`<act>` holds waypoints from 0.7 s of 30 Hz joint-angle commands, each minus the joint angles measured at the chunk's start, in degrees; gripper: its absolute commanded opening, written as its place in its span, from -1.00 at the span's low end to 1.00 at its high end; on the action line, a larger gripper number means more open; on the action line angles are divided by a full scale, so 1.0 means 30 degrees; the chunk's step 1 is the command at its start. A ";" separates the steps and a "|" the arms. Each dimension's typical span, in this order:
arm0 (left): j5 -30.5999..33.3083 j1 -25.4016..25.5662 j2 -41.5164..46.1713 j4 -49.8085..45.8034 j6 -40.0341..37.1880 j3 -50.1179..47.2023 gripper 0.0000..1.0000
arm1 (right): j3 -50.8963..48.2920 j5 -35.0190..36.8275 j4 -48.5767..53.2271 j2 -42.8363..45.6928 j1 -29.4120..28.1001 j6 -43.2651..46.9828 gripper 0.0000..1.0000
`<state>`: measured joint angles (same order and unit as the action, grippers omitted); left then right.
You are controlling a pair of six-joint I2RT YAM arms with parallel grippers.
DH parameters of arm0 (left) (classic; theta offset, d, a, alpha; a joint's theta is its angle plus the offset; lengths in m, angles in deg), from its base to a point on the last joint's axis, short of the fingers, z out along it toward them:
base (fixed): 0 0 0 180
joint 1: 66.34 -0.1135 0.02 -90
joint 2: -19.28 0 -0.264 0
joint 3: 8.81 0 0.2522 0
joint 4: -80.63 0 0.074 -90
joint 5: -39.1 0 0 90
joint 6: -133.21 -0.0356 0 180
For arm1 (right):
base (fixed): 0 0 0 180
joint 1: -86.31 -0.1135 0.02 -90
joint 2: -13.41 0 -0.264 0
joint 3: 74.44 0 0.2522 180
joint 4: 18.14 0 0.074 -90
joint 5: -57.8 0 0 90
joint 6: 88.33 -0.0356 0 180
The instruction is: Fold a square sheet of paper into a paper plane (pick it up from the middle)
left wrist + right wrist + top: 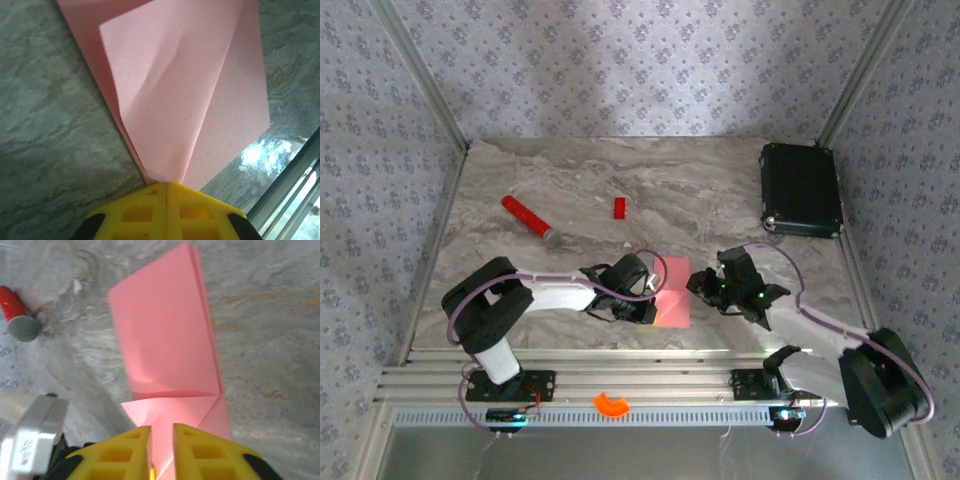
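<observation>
Now, the square sheet of paper [672, 292] lies part-folded on the counter [620, 170]

It sits toward the near edge, between the two arms. The left end effector [166, 184] is pressed together on a pointed corner of the paper. The right end effector [161, 429] stands slightly apart, with the paper's right side showing through the narrow gap.

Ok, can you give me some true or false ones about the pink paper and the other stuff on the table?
The salmon-pink sheet of paper lies flat with no folds. False: it is folded, with creased flaps.
The left arm's jaws are shut on the paper. True.
The red stick with a grey tip lies on the grey marbled table. True.
The black rectangular case sits at the table's far left. False: far right.
The small red block rests on the paper. False: it lies apart, on bare table.
</observation>
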<state>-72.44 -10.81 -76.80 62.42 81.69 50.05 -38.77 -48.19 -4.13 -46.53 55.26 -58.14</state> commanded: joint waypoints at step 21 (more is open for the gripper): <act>-0.0232 -0.1722 -0.1478 -0.3623 -0.1958 0.4174 -0.96 | 0.0506 0.3833 0.3495 -0.0501 -0.6387 -0.3814 -0.09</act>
<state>-71.61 -16.08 -81.56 52.28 76.69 63.26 -39.38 -38.90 4.73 -47.69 36.62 -68.26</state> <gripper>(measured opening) 0.044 0.452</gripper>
